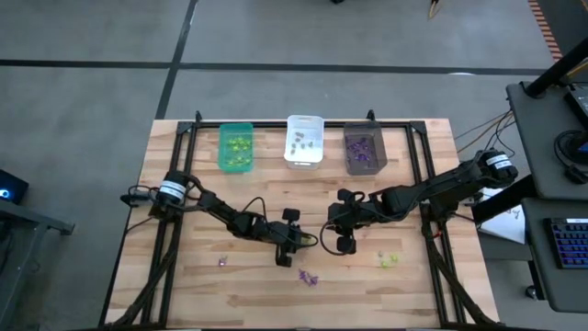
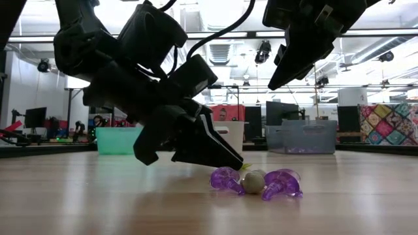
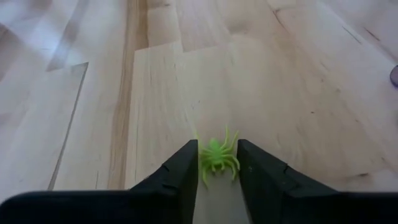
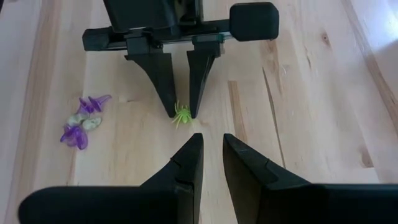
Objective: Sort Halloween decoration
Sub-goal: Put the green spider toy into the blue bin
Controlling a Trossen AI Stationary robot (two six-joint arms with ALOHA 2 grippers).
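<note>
My left gripper [image 1: 310, 241] is low near the table's middle, shut on a yellow-green spider trinket [image 3: 217, 155] that lies on the wood. My right gripper [image 1: 329, 223] hangs just to its right, above the table, narrowly open and holding nothing [image 4: 211, 146]. A small cluster of two purple trinkets [image 2: 282, 185] and a greyish one [image 2: 253, 183] rests on the table nearer the near edge [image 1: 308, 276]. A lone purple trinket [image 1: 222, 262] and two yellow-green ones [image 1: 389, 260] also lie on the wood. My left gripper pinches the yellow-green spider [image 4: 181, 115] between its two fingertips [image 3: 186, 163], the legs filling the gap. The fingers slant down from the table's left, with their tips [image 2: 236, 163] at the table top. The spider sits flat on the wood and sticks out a little past the tips.
Three bins stand in a row at the far edge: green [image 1: 235, 147], white [image 1: 304, 140] and dark grey [image 1: 364, 149], each with trinkets inside. A black frame borders the table. Bare wood lies between the grippers and the bins.
</note>
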